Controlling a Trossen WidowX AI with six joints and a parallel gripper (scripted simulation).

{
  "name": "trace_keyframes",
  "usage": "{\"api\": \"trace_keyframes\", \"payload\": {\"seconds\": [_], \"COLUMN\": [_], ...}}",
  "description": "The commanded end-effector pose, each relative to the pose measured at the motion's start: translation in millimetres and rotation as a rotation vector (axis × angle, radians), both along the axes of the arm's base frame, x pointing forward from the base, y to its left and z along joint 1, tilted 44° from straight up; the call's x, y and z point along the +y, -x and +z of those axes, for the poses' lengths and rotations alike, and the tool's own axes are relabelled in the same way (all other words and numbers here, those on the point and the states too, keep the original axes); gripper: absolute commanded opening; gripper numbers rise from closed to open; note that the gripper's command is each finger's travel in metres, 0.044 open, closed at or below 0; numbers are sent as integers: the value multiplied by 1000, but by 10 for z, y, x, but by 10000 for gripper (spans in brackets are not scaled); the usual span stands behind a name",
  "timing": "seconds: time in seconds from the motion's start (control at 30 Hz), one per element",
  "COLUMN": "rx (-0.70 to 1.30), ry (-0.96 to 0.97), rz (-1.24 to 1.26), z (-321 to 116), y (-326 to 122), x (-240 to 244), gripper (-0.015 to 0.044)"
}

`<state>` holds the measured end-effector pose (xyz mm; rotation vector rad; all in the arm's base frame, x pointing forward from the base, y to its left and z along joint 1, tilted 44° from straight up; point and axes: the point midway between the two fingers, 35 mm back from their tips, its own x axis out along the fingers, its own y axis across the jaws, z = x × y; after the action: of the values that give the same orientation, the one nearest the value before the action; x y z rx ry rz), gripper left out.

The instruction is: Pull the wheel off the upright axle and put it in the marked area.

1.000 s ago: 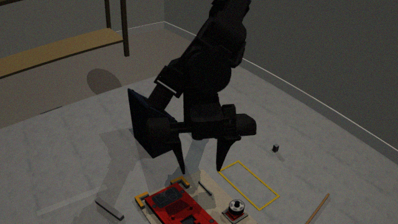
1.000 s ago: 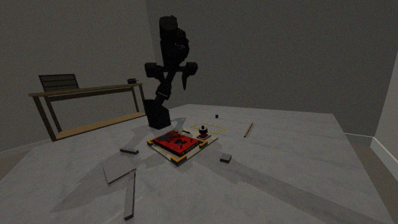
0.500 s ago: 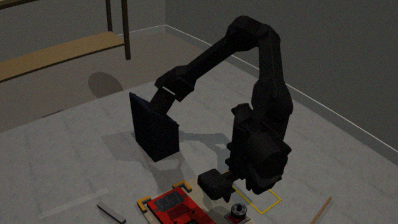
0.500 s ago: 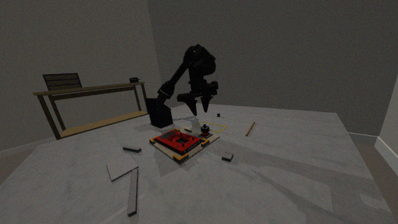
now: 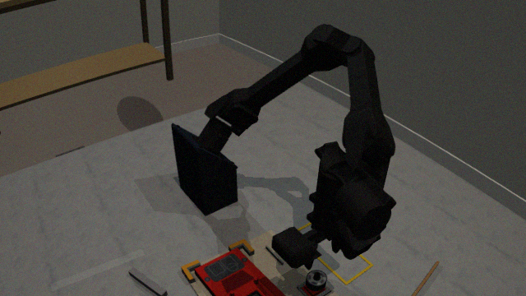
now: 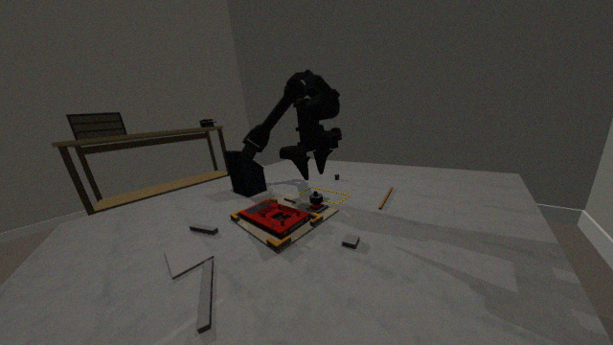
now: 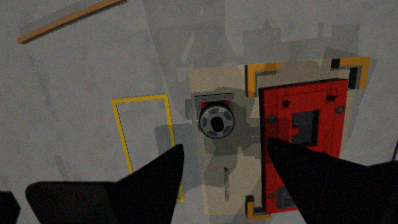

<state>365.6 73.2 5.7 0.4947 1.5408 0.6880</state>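
The wrist view looks straight down on the wheel [image 7: 216,119]: a round grey disc with a dark hub hole, its axis standing upright, seated on the axle on a small red-edged mount at the corner of the tan board [image 7: 235,165]. The yellow-outlined marked area [image 7: 142,135] lies just beside it on the desk [image 7: 75,100], its long side running away from the camera. From the top view the arm hides much of that outline, and the wheel [image 5: 316,279] shows only at the bottom edge. The exterior view alone gives height: the gripper [image 6: 312,170] hangs well above the wheel [image 6: 315,197], fingers pointing down, jaws spread fairly wide with nothing between them. A red plate [image 7: 305,130] sits on the board beside the wheel
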Motion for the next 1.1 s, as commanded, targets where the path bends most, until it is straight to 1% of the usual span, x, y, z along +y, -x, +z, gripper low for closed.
{"api": "trace_keyframes", "payload": {"seconds": [0.0, 0.3, 0.5, 0.63, 0.9, 1.07], "rx": [4, 5, 5, 5, 5, 5], "ry": [-3, -7, -7, -3, -3, -3], "rz": [1, 1, 2, 7, 7, 7], "z": [-94, -488, -516, -490, -490, -484], "y": [9, 90, 106, 100, 100, 99], "x": [109, 485, 512, 483, 483, 478], "gripper": [300, 300, 300, 195, 142, 10]}}
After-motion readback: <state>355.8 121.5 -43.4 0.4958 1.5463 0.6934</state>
